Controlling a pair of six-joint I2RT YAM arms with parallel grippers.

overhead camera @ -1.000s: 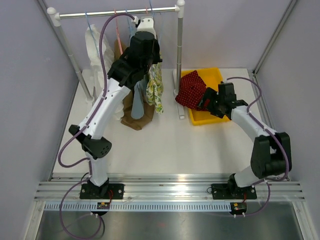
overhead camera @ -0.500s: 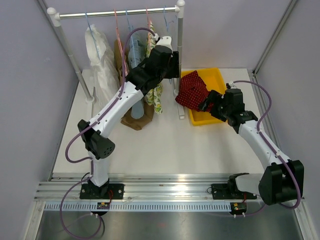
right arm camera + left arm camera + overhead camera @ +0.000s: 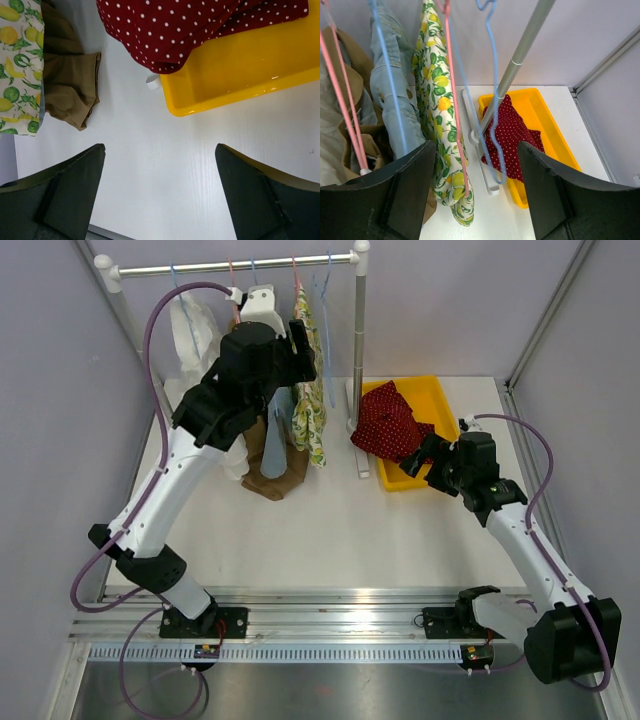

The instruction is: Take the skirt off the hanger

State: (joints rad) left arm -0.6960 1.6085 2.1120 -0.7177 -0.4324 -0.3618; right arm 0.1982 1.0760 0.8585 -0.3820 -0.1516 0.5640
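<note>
Your left gripper is up near the rail, its fingers spread wide with nothing between them. From the wrist camera it looks down on a crowded row. Nearest the left finger is a denim garment on a blue wire, then a lemon-print garment on a pink hanger. Next is a blue hanger, whose wire loop crosses in front of the rack's upright post. The pink wire, the lemon print and that blue loop all lie in the line between your fingers, close together, so they stand nearest the gripper. Further left along the rail hang a brown garment, whose hem reaches the table, and a white garment. From above, your left arm covers much of the denim and the brown piece. The red dotted skirt is off the rack. It lies heaped in the yellow bin to the right of the post, and one edge spills over the bin's left rim toward the rack's white foot. Your right gripper hangs low over the table just in front of the bin's near corner. Its fingers are wide apart, holding nothing and clear of the skirt. The bin's near wall and the overhanging red hem lie directly ahead of it.
</note>
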